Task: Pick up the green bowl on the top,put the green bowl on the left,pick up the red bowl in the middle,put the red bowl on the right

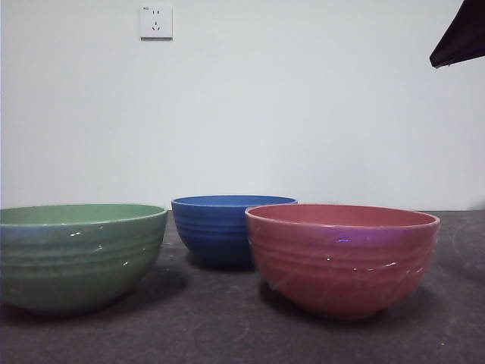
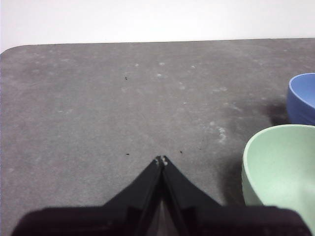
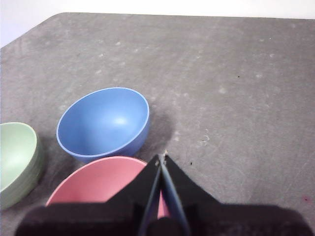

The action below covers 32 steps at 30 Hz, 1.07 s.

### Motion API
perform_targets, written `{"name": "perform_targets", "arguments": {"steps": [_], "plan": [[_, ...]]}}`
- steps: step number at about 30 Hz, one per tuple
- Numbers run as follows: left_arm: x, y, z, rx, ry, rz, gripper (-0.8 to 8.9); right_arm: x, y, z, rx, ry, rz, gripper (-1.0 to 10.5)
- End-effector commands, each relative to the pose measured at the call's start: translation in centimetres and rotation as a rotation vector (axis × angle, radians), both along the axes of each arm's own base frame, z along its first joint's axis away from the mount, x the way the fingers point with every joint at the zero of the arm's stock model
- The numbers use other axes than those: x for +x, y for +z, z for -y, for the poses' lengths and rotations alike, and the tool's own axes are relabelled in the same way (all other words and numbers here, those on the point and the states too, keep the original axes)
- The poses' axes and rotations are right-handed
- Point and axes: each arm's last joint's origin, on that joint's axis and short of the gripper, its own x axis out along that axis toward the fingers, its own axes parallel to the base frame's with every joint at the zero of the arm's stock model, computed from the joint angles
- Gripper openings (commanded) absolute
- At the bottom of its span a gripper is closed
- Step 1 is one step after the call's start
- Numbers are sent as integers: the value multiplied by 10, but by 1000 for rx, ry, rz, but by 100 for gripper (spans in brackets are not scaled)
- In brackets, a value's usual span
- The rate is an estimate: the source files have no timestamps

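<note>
Three bowls stand apart on the dark grey table (image 1: 227, 334), each one upright and empty. In the front view the green bowl (image 1: 79, 254) is at the lower left of the frame, and its left side is cut by the picture edge. The red bowl (image 1: 342, 256) is at the lower right, near and large. The blue bowl (image 1: 220, 227) stands between them and further back; the red bowl covers a small part of its right side.

The left hand (image 2: 161, 160) is clenched on nothing, its two black jaws meeting in a point above bare table, with the green bowl close at one side of it. The right hand (image 3: 162, 157) is also clenched and empty, and it hangs over the rim of the red bowl. In the front view only a black tip (image 1: 460, 36) appears at the upper right corner. A white wall socket (image 1: 156, 22) is at the upper left.
</note>
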Motion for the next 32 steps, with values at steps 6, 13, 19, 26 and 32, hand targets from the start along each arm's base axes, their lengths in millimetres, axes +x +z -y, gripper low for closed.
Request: {"name": "perform_targets", "arguments": {"steps": [6, 13, 19, 26, 32], "plan": [[1, -5, 0, -4, 2, -13, -3, -10, -1, 9, -112, 19, 53, 2], [1, -5, 0, -4, 1, -12, -3, -36, -27, 44, -79, -56, 164, 2], [1, -5, 0, -5, -5, -12, -3, -37, -72, 54, -67, -146, 227, 2], [1, -5, 0, -5, -5, -12, -3, -33, -112, 54, -42, -158, 253, 2], [1, -5, 0, -5, -5, -12, -3, -33, -125, 54, -38, -165, 180, 2]]}}
